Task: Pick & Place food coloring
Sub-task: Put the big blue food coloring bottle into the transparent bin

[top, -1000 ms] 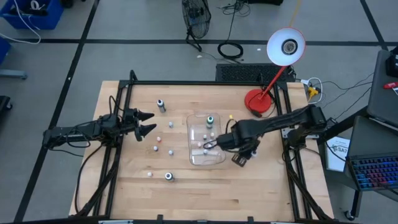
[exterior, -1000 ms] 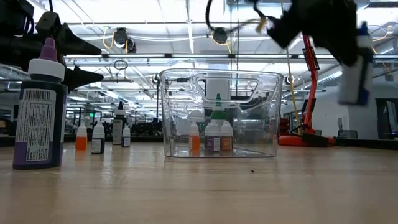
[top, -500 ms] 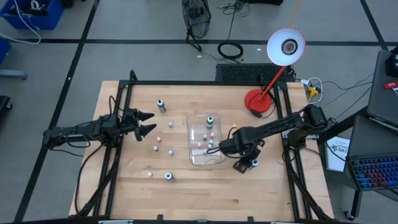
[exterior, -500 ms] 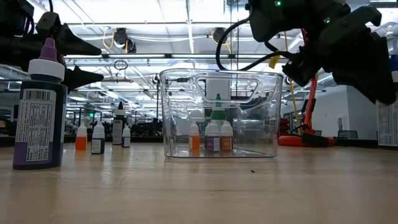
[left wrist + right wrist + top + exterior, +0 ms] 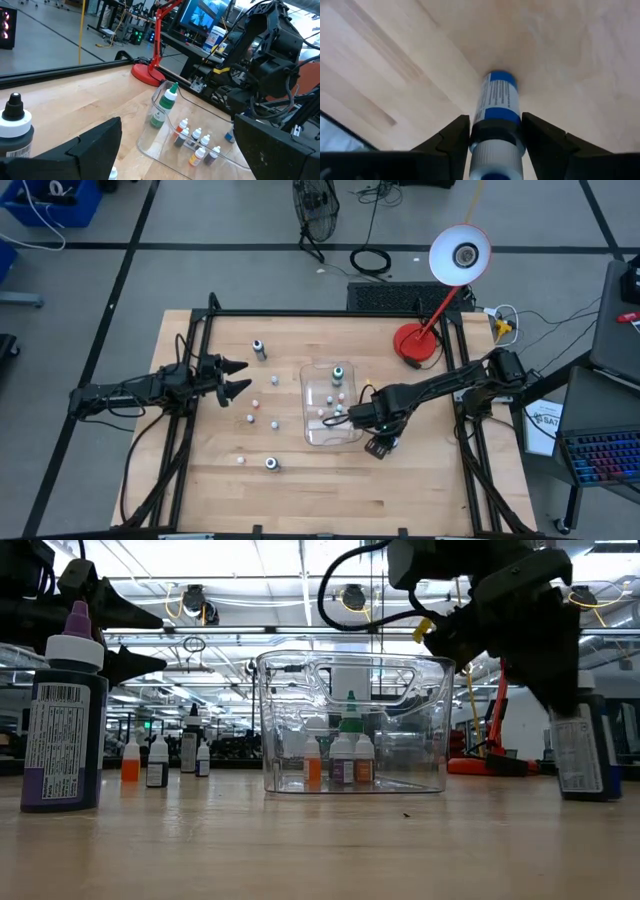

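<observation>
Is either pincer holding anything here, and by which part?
The right pincer flanks a blue-labelled, white-capped bottle at its neck, standing on the table; whether it grips cannot be told. The left pincer holds nothing.

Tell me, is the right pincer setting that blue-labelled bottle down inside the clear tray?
Not inside. The blue-labelled bottle stands on the bare table beside the clear tray, as the low view shows. The right pincer is indeed around it.

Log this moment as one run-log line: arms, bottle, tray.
right gripper: around blue-label bottle, standing on table beside clear tray | left gripper: open, waiting at left | bottle not in tray
</observation>
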You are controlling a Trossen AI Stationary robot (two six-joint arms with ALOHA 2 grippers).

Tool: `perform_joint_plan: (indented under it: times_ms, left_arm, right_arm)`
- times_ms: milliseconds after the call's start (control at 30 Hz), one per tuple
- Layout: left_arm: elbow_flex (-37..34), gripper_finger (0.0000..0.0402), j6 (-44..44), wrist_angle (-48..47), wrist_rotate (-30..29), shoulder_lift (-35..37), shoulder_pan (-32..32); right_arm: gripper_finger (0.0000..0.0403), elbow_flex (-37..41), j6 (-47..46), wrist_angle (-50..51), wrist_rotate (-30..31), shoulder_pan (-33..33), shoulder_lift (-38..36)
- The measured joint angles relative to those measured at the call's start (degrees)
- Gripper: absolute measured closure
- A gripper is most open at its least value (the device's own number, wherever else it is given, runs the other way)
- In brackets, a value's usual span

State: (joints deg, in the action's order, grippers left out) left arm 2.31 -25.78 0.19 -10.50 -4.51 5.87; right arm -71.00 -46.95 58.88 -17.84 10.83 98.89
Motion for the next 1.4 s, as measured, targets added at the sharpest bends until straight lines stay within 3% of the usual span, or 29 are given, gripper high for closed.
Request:
perform_joint_plan:
  times_ms: [200, 500, 633, 867, 1167, 1400]
  left_arm:
    - [0.0, 0.0023, 0.0, 0.0, 0.0, 0.0, 0.0]
    - [0.0, 0.0023, 0.0, 0.0, 0.0, 0.0, 0.0]
    - [0.0, 0.0023, 0.0, 0.0, 0.0, 0.0, 0.0]
    - [0.0, 0.0023, 0.0, 0.0, 0.0, 0.0, 0.0]
    - [0.0, 0.0023, 0.0, 0.0, 0.0, 0.0, 0.0]
    - [0.0, 0.0023, 0.0, 0.0, 0.0, 0.0, 0.0]
  right_arm:
    - [0.0228, 0.0, 0.1, -1.0, 2.9, -0.8, 0.0]
    - [0.0151, 0.0, -5.0, -0.4, 3.3, -0.9, 0.0]
    - [0.0139, 0.0, -8.2, 0.9, 2.4, -0.6, 0.0]
    - [0.0151, 0.0, -14.8, 1.7, 3.2, 0.9, 0.0]
    - [0.0171, 0.0, -20.9, 1.3, 10.6, 3.9, 0.0]
    - [0.0194, 0.0, -23.1, 1.4, 10.7, 5.1, 0.0]
